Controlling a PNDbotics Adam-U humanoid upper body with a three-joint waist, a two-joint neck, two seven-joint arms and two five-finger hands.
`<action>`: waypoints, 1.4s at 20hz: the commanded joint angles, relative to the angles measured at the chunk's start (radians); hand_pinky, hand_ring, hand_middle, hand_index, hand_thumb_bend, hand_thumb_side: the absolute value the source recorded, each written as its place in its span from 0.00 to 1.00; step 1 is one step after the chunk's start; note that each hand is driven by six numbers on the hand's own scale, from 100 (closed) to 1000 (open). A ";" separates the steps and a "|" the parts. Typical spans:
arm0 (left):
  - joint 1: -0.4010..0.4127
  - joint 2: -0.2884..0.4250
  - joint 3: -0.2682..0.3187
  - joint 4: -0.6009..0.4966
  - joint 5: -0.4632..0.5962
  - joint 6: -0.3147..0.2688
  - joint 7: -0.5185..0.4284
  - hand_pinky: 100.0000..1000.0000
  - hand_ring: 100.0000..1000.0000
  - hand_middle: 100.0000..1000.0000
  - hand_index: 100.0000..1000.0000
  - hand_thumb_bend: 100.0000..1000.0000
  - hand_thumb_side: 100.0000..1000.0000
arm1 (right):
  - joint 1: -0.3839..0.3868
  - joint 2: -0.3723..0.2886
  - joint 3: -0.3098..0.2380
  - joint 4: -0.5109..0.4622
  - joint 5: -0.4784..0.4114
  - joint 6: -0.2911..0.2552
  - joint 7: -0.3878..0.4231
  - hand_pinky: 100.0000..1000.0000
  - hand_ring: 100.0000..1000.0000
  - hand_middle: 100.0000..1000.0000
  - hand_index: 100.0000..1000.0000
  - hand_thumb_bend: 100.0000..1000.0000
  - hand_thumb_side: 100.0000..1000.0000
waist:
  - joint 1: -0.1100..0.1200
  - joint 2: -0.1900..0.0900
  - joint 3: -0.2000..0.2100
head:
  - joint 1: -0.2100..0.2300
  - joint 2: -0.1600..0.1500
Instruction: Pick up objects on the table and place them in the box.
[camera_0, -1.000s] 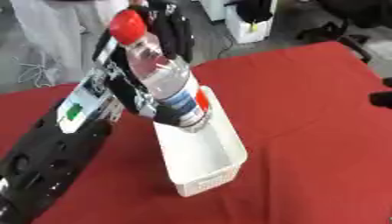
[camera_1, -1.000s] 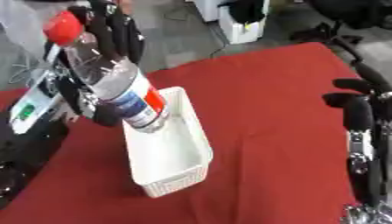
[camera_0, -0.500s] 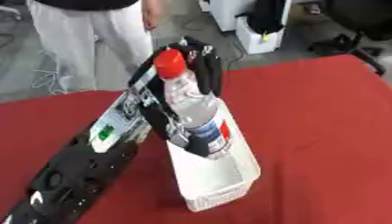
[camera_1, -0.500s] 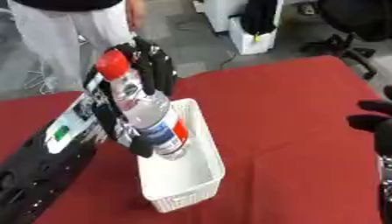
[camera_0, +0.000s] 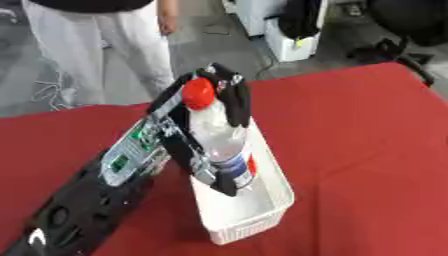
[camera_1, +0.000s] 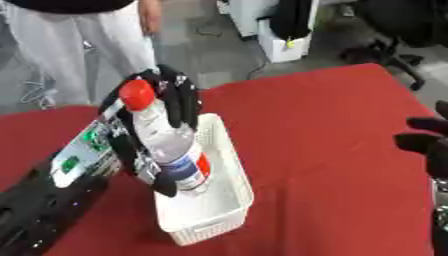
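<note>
The bottle (camera_0: 219, 145), clear with a red cap and a blue-and-red label, now stands nearly upright with its base down inside the box (camera_0: 271, 200), at the box's far end. A second ago it leaned hard, cap tipped away to the left, with its base only over the box's far rim; half a second ago it had begun to straighten. So the lowering is almost done, and by my reading letting go is what remains.

The left hand (camera_0: 197, 137) is wrapped round the bottle: fingers curl over its right side just under the cap, and the thumb runs down its front to the label. Whether the base already rests on the box floor I cannot tell.

The box, white and ribbed, sits on the red table (camera_0: 367, 130). The right hand (camera_1: 429, 142) shows at the edge, well to the right of the box, holding nothing, fingers relaxed.
</note>
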 joint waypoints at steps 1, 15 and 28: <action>-0.011 0.048 0.008 -0.005 0.025 -0.213 -0.236 0.00 0.00 0.00 0.11 0.72 0.00 | -0.009 -0.014 0.001 -0.019 -0.007 0.002 0.003 0.61 0.56 0.63 0.88 0.48 0.79 | -0.002 -0.017 -0.002 | -0.052 0.033; -0.004 0.096 0.055 -0.023 0.111 -0.214 -0.365 0.70 0.73 0.76 0.94 0.76 0.54 | 0.001 -0.025 0.000 -0.033 -0.019 0.007 0.008 0.61 0.56 0.63 0.88 0.47 0.78 | 0.014 -0.018 0.015 | -0.140 0.103; 0.016 0.114 0.078 -0.024 0.115 -0.214 -0.355 0.73 0.77 0.81 0.97 0.84 0.70 | 0.015 -0.028 -0.003 -0.029 -0.015 0.010 0.009 0.61 0.56 0.63 0.88 0.47 0.78 | 0.005 -0.035 0.043 | -0.159 0.121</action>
